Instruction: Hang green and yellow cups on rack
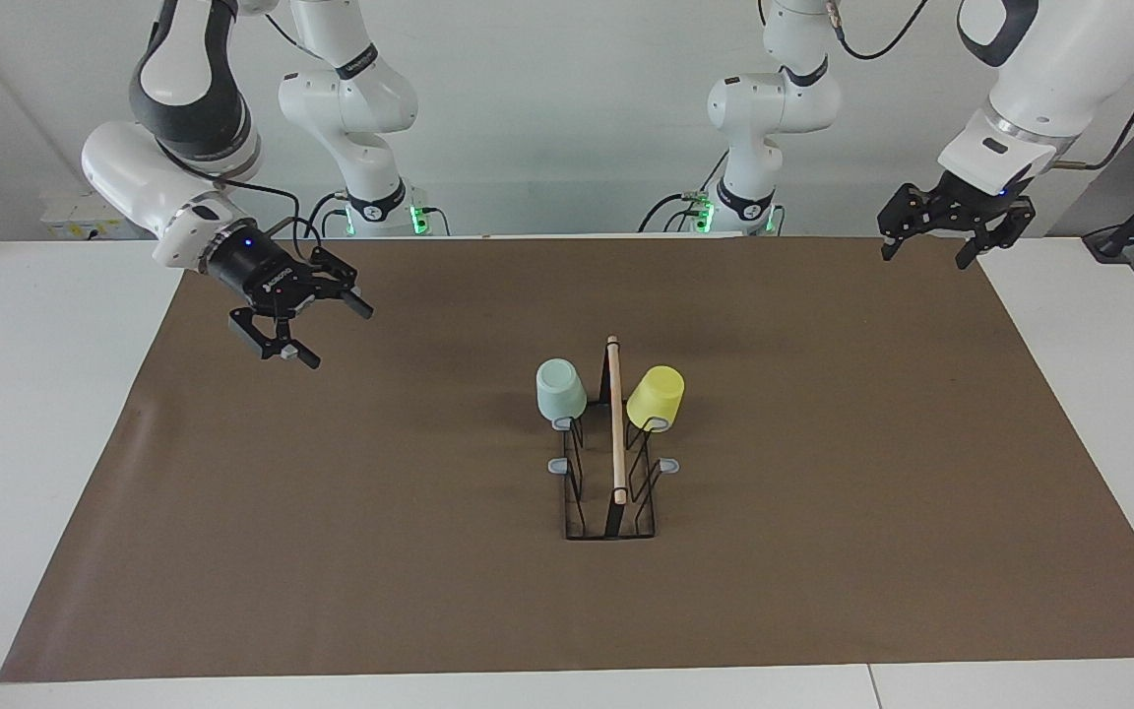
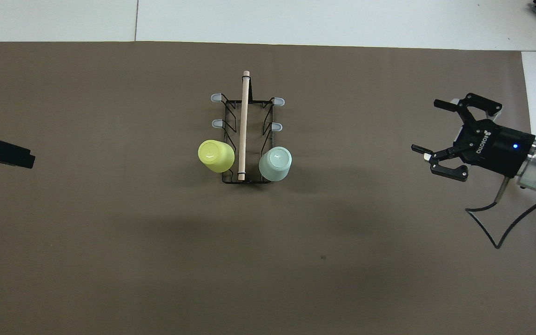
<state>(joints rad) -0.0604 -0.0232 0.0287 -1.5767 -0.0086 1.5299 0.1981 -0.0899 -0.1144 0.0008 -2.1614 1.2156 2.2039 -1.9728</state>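
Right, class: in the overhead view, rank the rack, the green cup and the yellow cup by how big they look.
1. rack, clearly largest.
2. yellow cup and green cup: they look alike, so no ranking between them.

You see a pale mint green cup (image 1: 561, 390) and a bright yellow cup (image 1: 657, 397), both plain. The rack (image 1: 610, 492) is black wire with a light wooden rod (image 1: 615, 418) and grey prong tips (image 1: 558, 465). A plain dull brown mat (image 1: 331, 551) covers the white tabletop (image 1: 26, 414). Each arm is white with dark grey bands; the left gripper (image 1: 932, 246) and right gripper (image 1: 323, 329) are black, each with a small blue light.
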